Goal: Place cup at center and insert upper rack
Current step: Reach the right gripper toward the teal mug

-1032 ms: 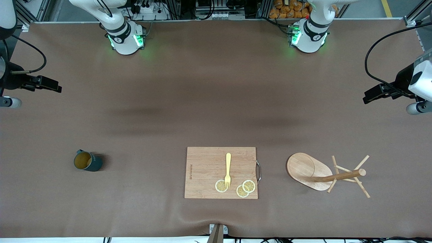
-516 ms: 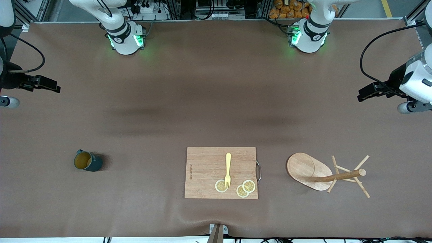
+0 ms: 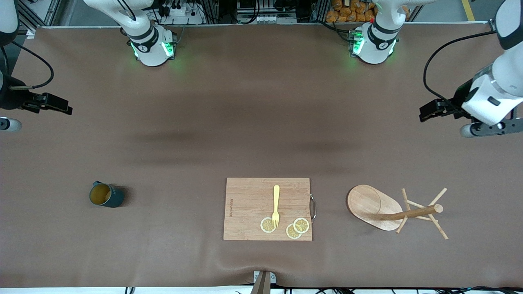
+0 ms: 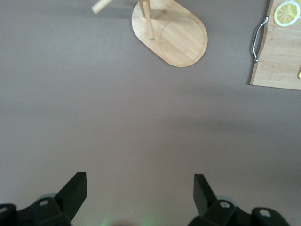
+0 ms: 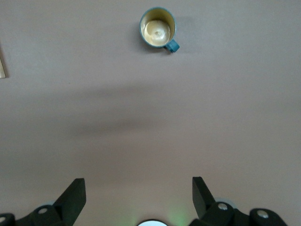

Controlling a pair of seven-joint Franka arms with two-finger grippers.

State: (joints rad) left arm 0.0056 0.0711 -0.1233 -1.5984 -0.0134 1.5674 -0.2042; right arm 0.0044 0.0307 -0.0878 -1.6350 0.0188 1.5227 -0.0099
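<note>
Front view: teal ribbed cup (image 3: 106, 195) upright at the right arm's end; wooden upper rack (image 3: 392, 210) standing upright, post rising from its base, below the left gripper (image 3: 429, 110).
Left wrist view: jaws wide, empty; oval base ahead.
Right wrist view: right gripper (image 5: 136, 200) wide, empty; cup ahead.
</note>
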